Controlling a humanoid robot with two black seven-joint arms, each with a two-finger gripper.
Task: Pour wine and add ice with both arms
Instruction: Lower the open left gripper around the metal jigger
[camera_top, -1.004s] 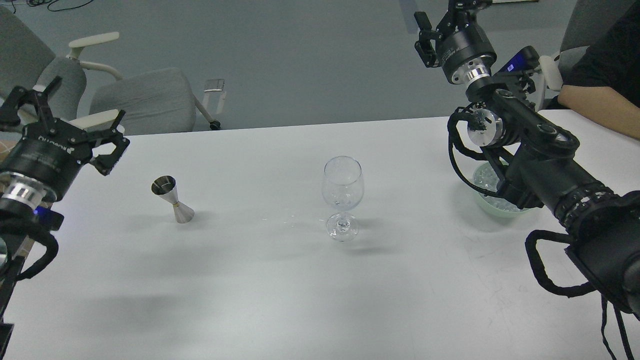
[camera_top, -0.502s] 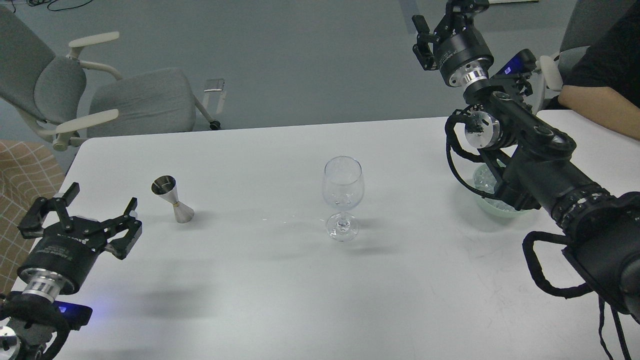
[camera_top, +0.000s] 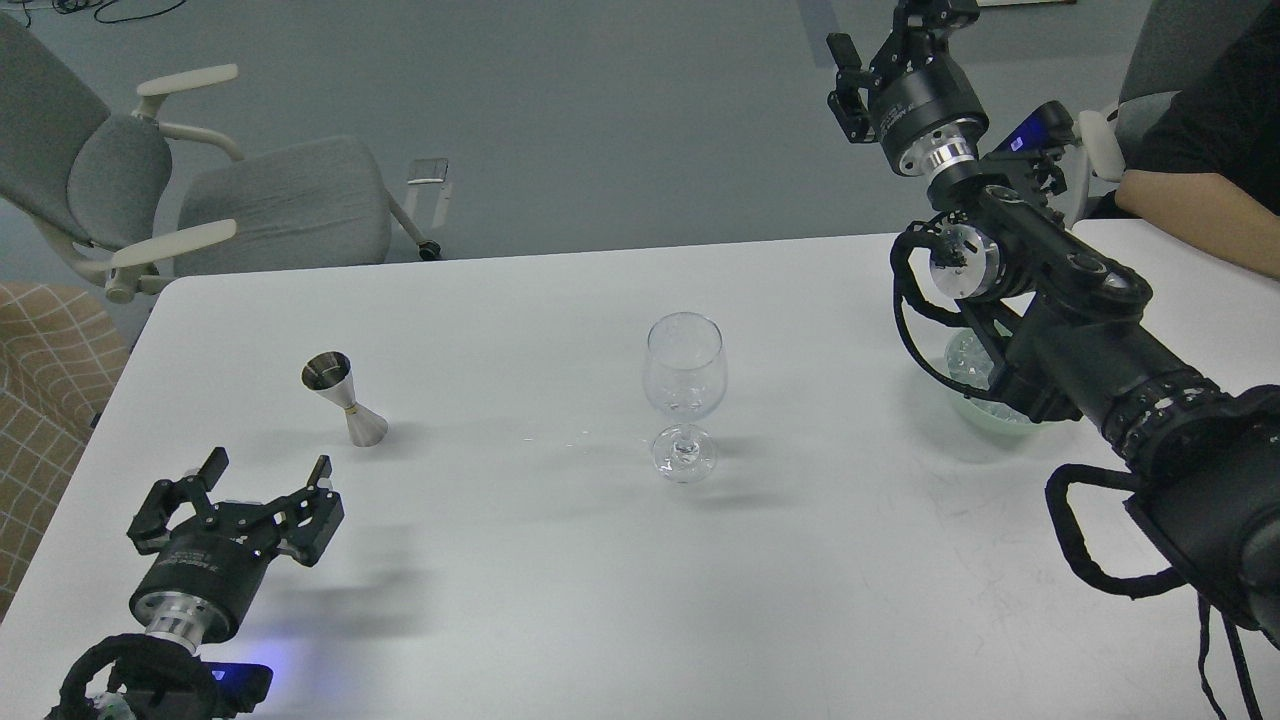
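Note:
A clear, empty stemmed wine glass (camera_top: 684, 375) stands upright at the middle of the white table (camera_top: 520, 590). A steel jigger (camera_top: 345, 398) stands upright to its left. The ice (camera_top: 963, 357), small clear cubes, lies in a pale green bowl (camera_top: 985, 417) at the right, mostly hidden behind my right arm. My left gripper (camera_top: 265, 472) is open and empty, low over the table's near left, in front of the jigger. My right gripper (camera_top: 886, 38) is raised high at the far right above the bowl, fingers spread, holding nothing; its tips reach the frame's top edge.
A person's bare forearm (camera_top: 1200, 222) rests on the table's far right corner. Grey office chairs (camera_top: 280, 200) stand beyond the far left edge. A few small droplets lie on the table just left of the glass's foot.
My left arm has dropped from high at the left edge down to the near left of the table, gripper still open. My right arm has barely moved.

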